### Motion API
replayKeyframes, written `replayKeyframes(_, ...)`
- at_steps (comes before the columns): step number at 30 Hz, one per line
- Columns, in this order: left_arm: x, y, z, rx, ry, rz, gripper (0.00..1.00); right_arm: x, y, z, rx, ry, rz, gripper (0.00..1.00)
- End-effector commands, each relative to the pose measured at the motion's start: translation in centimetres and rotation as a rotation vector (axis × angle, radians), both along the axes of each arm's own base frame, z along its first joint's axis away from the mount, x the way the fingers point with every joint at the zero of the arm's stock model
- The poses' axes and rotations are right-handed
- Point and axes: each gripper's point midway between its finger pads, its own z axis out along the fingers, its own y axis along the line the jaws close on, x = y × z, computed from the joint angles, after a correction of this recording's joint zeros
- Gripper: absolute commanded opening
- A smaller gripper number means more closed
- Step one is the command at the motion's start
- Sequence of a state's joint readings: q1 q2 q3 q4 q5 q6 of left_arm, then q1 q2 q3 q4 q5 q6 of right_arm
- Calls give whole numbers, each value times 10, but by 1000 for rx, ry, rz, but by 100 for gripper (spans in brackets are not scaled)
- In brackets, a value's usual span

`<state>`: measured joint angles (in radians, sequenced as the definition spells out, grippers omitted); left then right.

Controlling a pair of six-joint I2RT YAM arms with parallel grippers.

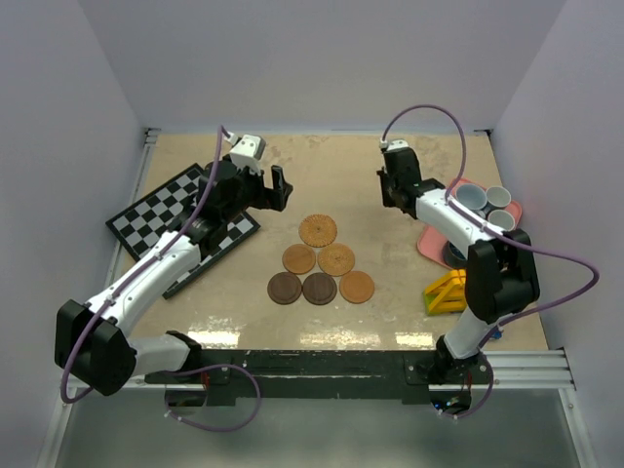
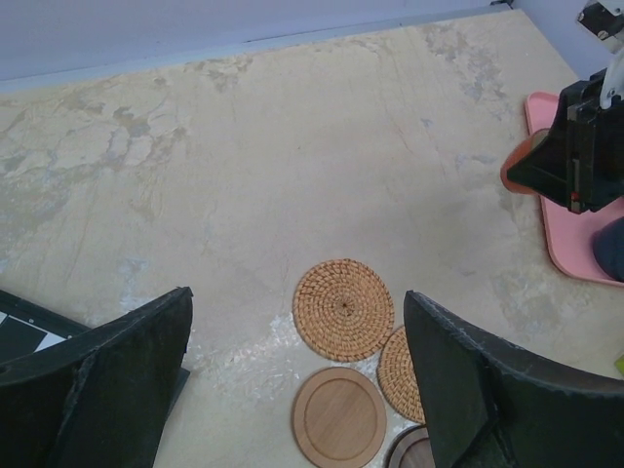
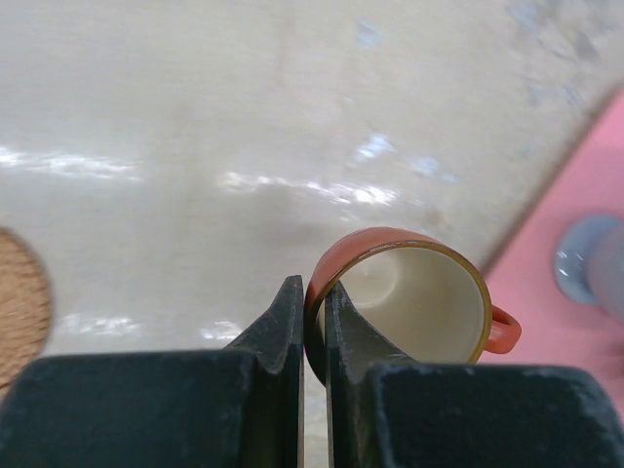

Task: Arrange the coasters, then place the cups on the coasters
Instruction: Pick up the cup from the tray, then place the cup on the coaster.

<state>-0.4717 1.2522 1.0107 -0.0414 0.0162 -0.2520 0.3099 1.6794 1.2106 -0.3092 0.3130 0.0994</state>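
Since all six coasters (image 1: 320, 263) lay bare in a triangle well apart from the pink tray (image 1: 434, 244), I judged arranging done and placing barely begun: my right gripper (image 3: 312, 292) clamped the orange cup (image 3: 409, 292) by its rim just beside that tray, my left gripper (image 2: 297, 294) hung open and empty, and the pale cups (image 1: 498, 195) sat on the tray.

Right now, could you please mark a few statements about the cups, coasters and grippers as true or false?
1. The right gripper is shut on the rim of the orange cup. True.
2. The left gripper holds a coaster. False: it is open and empty, above the table.
3. Six coasters lie in a triangle. True.
4. A cup stands on one coaster. False: all six are bare.
5. Pale cups sit on the pink tray. True.
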Motion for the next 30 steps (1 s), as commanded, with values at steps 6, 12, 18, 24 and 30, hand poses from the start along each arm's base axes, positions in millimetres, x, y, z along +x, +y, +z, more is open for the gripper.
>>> replayKeyframes(6,6,17,25,-9,-66,73,95,4,115,64,82,-109,475,0)
replayKeyframes(12,8,27,28,8,-81,112,95,-13,164,46,40,-53,687,0)
replayKeyframes(18,7,45,37,15,-114,195,95,-31,204,21,-33,20,840,0)
replayKeyframes(24,15,70,40,-4,-110,268,97,-41,229,-1,-86,69,934,0)
replayKeyframes(30,17,92,48,-21,-129,321,98,-46,249,-13,-109,74,1030,0)
